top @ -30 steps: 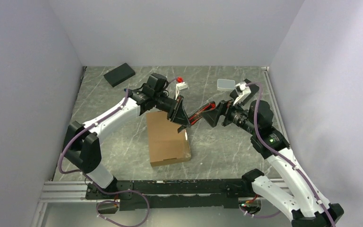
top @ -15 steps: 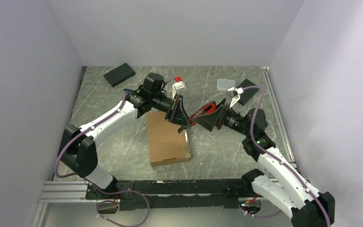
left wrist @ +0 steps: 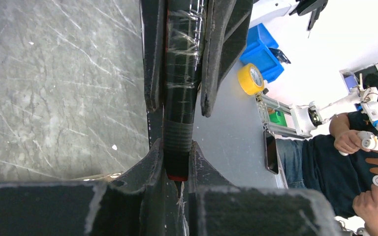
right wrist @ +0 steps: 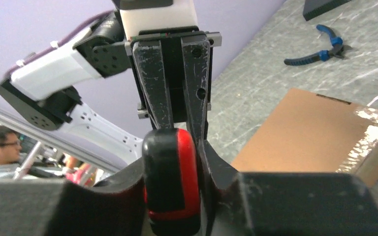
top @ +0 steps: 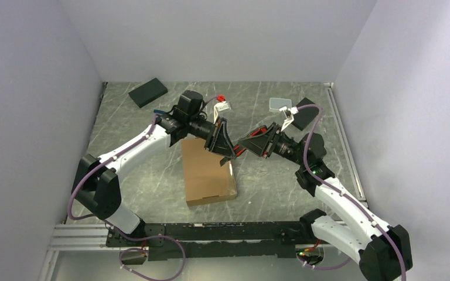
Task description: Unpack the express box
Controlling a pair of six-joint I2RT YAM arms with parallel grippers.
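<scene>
Grey marble-patterned table [top: 152, 187], enclosed on three sides by pale lavender walls [top: 211, 35].

Task item: the express box [top: 206, 172] lies flat near the table centre, lid down, long side running away from the arm bases. The right wrist view shows a glossy strip of clear tape along one edge.

Left gripper [left wrist: 177, 157]: raised above the far right corner of the box, fingers clamped on one end of a black-and-red hand tool [left wrist: 179, 98]. The black shaft is wrapped in clear film and has a ribbed section and a red tip between the pads.

Right gripper [right wrist: 174, 155]: facing the left gripper tip to tip, fingers pressed against both sides of the tool's thicker black-and-red end. Both grippers hold the same tool, clear of the box.

Other items:
- Black flat block [top: 147, 92] at the far left corner.
- A second black block [top: 306, 113] at the far right, partly hidden behind the right arm.
- White-grey case [top: 279, 105] just beside that block.
- Blue-handled pliers [right wrist: 315, 51] on the table beyond the box.
</scene>
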